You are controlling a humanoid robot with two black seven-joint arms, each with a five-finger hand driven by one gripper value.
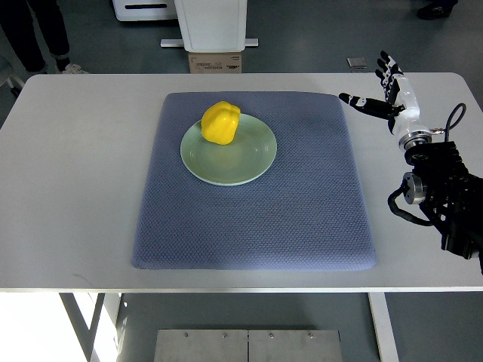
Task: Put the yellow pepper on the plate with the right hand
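A yellow pepper (220, 123) sits on the pale green plate (249, 160), toward its upper left rim. The plate lies on a blue-grey mat (256, 219) in the middle of the white table. My right hand (383, 89) hovers over the table's far right, beyond the mat's upper right corner, well away from the pepper. Its fingers are spread and hold nothing. The black forearm (441, 188) runs in from the right edge. No left arm shows.
The white table (75, 188) extends bare around the mat. Beyond its far edge stand a cardboard box (216, 62) and a white machine base (211, 23). A person's legs and shoes (45, 45) show at the top left.
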